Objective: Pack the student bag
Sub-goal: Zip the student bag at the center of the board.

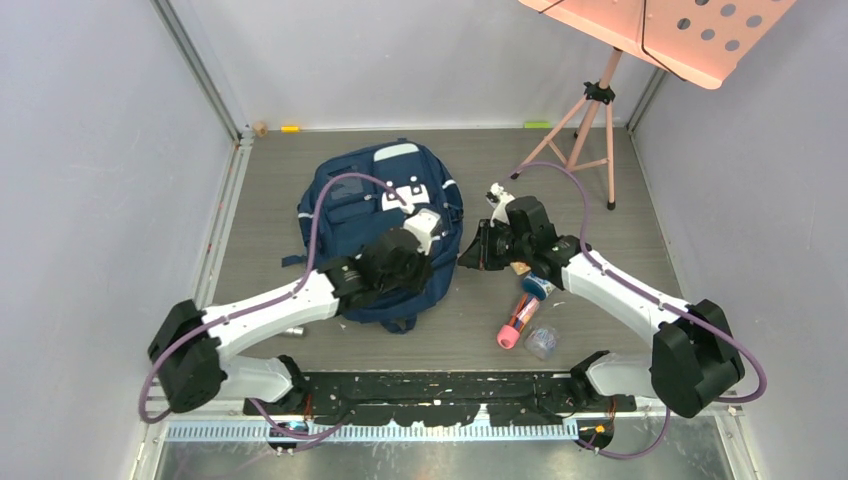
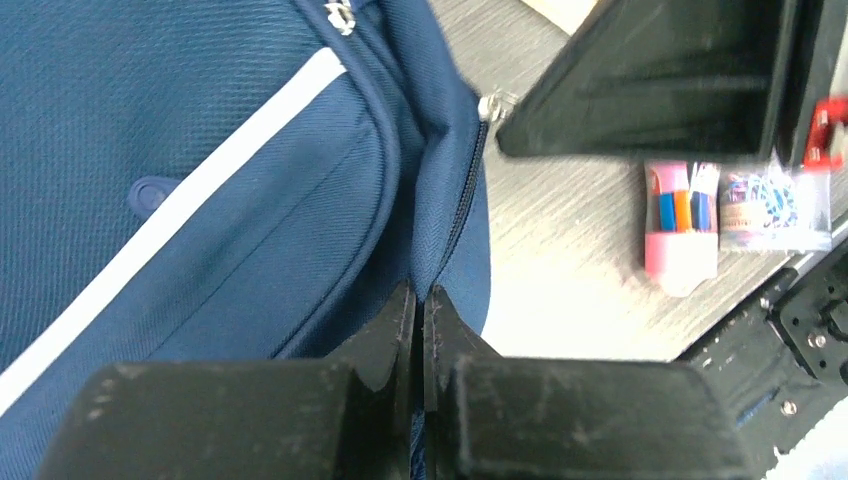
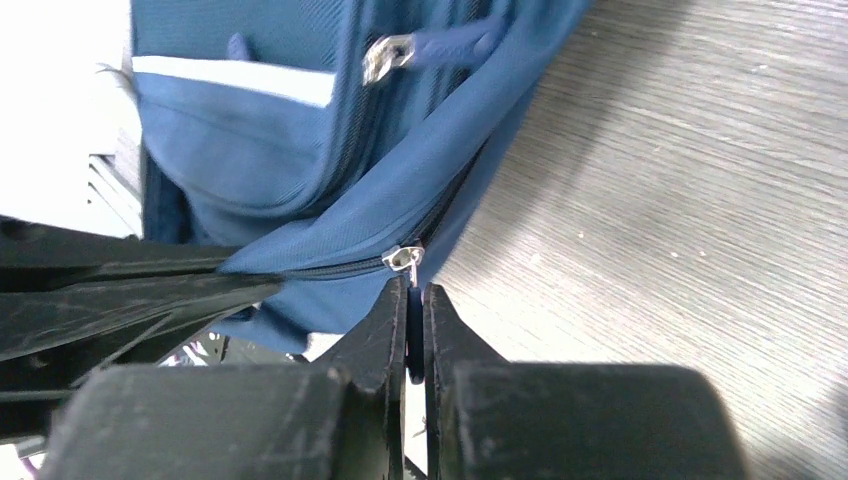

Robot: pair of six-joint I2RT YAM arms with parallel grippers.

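Note:
The navy student bag (image 1: pixel 365 205) lies flat on the table with its white patch up. My left gripper (image 1: pixel 440 246) is over the bag's right edge and is shut on a fold of blue fabric beside the zipper (image 2: pixel 420 300). My right gripper (image 1: pixel 466 258) comes in from the right and is shut on the dark pull tab (image 3: pixel 415 300) of the main zipper, just below the silver slider (image 3: pixel 403 257). The zipper track (image 3: pixel 330 268) looks closed left of the slider. A second zipper pull (image 3: pixel 385 55) hangs higher on the bag. The two grippers are close together.
A pink pencil case (image 1: pixel 518 318) and a clear pouch (image 1: pixel 541 342) lie near the right arm, and both show in the left wrist view (image 2: pixel 680 225). A pink music stand (image 1: pixel 600 110) is at the back right. A small metal item (image 1: pixel 293 330) lies by the left arm.

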